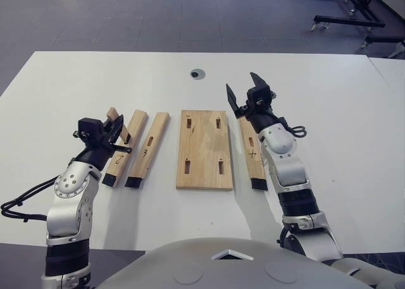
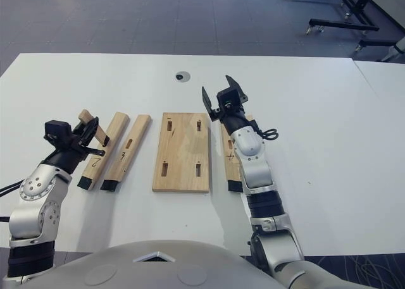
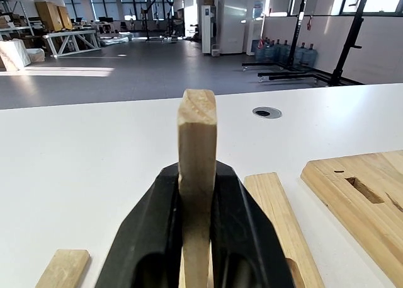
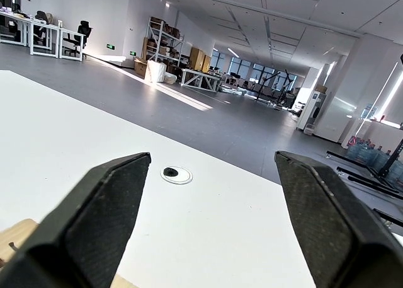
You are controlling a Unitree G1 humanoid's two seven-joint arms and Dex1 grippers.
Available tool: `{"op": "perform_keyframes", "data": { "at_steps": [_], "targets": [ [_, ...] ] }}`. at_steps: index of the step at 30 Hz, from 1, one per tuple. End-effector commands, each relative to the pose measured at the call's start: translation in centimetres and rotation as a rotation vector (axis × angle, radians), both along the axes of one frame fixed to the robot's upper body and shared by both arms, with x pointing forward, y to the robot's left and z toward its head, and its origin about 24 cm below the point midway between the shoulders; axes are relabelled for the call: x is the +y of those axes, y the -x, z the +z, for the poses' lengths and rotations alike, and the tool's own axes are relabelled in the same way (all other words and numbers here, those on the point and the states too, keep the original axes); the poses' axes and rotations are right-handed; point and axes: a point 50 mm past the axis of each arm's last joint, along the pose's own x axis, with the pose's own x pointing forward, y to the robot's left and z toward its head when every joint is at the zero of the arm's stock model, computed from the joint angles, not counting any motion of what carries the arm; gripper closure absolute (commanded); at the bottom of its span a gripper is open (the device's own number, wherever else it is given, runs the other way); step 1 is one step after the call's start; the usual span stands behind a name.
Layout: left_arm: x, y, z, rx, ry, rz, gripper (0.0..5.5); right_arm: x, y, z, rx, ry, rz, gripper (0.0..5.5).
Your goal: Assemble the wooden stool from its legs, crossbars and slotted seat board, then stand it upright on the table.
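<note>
The slotted seat board (image 1: 204, 148) lies flat in the middle of the white table (image 1: 342, 112). Left of it lie two legs side by side, one marked 2 (image 1: 118, 156) and one marked 3 (image 1: 147, 148). A third leg (image 1: 252, 151) lies along the board's right edge, under my right forearm. My left gripper (image 1: 112, 132) is shut on a short crossbar (image 3: 196, 149), holding it upright, its lower end in the slot of leg 2. My right gripper (image 1: 247, 92) hangs open and empty over the far end of the right leg, its fingers (image 4: 104, 212) wide apart.
A round cable hole (image 1: 198, 74) sits in the table beyond the board. Bare table stretches far to the right and left of the parts. Black wheeled frames (image 1: 348, 20) stand on the floor behind the table's far right.
</note>
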Motion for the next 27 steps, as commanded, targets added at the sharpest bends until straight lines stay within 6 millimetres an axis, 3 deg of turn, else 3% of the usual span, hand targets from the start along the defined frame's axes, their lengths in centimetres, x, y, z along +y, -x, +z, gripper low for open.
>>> {"op": "perform_keyframes", "data": {
  "at_steps": [1, 4, 8, 12, 20, 27],
  "targets": [
    [0.0, 0.7, -2.4, 0.15, 0.016, -0.007, 5.12, -0.1, -0.2, -0.1, 0.01, -0.003, -0.01, 1.87],
    [0.3, 0.5, -2.0, 0.119, 0.02, 0.032, 5.12, -0.1, -0.3, -0.1, 0.009, -0.003, -0.012, 1.87],
    [0.5, -0.2, -0.7, 0.054, 0.005, 0.054, 4.39, -0.2, -0.3, -0.1, 0.009, -0.003, -0.013, 1.87],
    [-0.4, -1.4, 3.7, -0.119, 0.05, 0.019, 3.74, -0.3, -0.3, -0.3, 0.012, 0.0, -0.018, 1.87],
    [-1.0, -3.1, 10.0, -0.3, 0.027, -0.002, 3.74, -0.1, -0.5, -0.3, 0.008, -0.008, -0.017, 1.87],
    [-1.4, -4.3, 11.0, -0.297, 0.072, 0.005, 3.74, 0.4, -0.8, -0.2, -0.004, -0.017, -0.009, 1.87]
  ]
}}
